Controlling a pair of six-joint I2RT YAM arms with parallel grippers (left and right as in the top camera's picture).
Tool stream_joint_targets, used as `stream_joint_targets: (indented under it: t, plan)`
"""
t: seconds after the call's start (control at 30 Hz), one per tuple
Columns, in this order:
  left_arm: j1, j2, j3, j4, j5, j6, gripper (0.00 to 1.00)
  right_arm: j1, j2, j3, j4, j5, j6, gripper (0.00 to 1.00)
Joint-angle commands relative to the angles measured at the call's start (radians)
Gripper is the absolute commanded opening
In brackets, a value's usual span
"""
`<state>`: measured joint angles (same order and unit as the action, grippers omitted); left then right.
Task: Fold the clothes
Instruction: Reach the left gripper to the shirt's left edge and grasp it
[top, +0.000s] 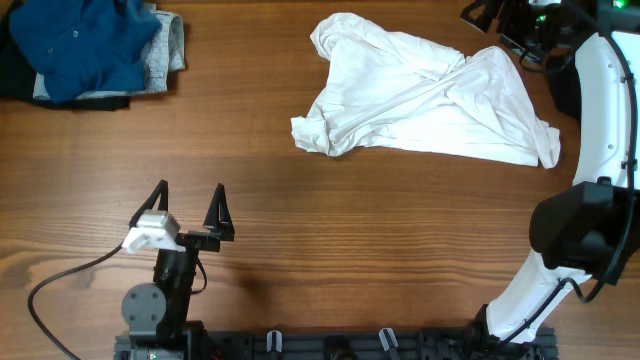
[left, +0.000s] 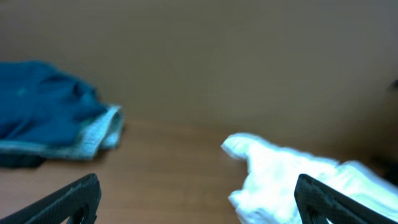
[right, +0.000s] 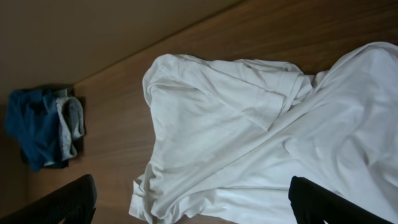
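A white T-shirt (top: 420, 95) lies crumpled on the wooden table at the back right; no lettering shows. It also shows in the right wrist view (right: 249, 137) and in the left wrist view (left: 292, 180). My left gripper (top: 190, 205) is open and empty near the front left, well apart from the shirt; its fingertips frame bare table in the left wrist view (left: 199, 199). My right gripper (right: 193, 199) is open and empty, held above the shirt's right side; in the overhead view it shows at the top right corner.
A pile of blue, grey and black garments (top: 90, 50) lies at the back left corner, also in the left wrist view (left: 50, 118) and the right wrist view (right: 46, 127). The right arm's white link (top: 600, 120) curves along the right edge.
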<state>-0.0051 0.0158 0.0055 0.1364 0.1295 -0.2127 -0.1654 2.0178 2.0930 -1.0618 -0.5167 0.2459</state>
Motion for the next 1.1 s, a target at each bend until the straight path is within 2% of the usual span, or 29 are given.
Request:
stream_joint_targets:
  t: [0.0, 0.2, 0.27, 0.47, 0.57, 0.7, 0.73, 0.83, 0.97, 1.07]
  plan:
    - [-0.005, -0.003, 0.005, 0.095, 0.045, -0.157, 1.00, 0.005, 0.011, 0.003, 0.004, -0.035, 0.052, 1.00]
    - [-0.005, 0.076, 0.141, 0.072, 0.051, -0.174, 1.00, 0.005, 0.011, 0.003, 0.015, -0.039, 0.073, 1.00]
    - [-0.005, 0.151, 0.219, 0.039, 0.083, -0.125, 1.00, 0.005, 0.011, 0.003, 0.018, -0.039, 0.094, 1.00]
    - [-0.005, 0.554, 0.562, -0.250, 0.227, -0.079, 1.00, 0.011, 0.011, 0.003, 0.017, -0.039, 0.106, 1.00]
    - [-0.005, 0.773, 0.732, -0.389, 0.362, -0.080, 1.00, 0.017, 0.011, 0.003, 0.013, -0.039, 0.106, 1.00]
    - [-0.005, 1.007, 0.810, -0.393, 0.623, -0.117, 1.00, 0.028, 0.011, 0.003, 0.011, -0.037, 0.103, 1.00]
    - [-0.006, 1.044, 0.810, -0.382, 0.642, -0.134, 1.00, 0.029, 0.011, 0.003, 0.011, -0.037, 0.101, 1.00]
    - [-0.019, 1.196, 0.810, -0.361, 0.644, -0.188, 1.00, 0.031, 0.011, 0.003, 0.010, -0.033, 0.095, 1.00]
    - [-0.068, 1.343, 0.810, -0.333, 0.644, -0.189, 1.00, 0.032, 0.011, 0.003, 0.009, -0.006, 0.095, 1.00]
    - [-0.146, 1.423, 0.812, -0.236, 0.632, -0.208, 1.00, 0.034, 0.011, -0.006, 0.014, 0.000, 0.095, 1.00]
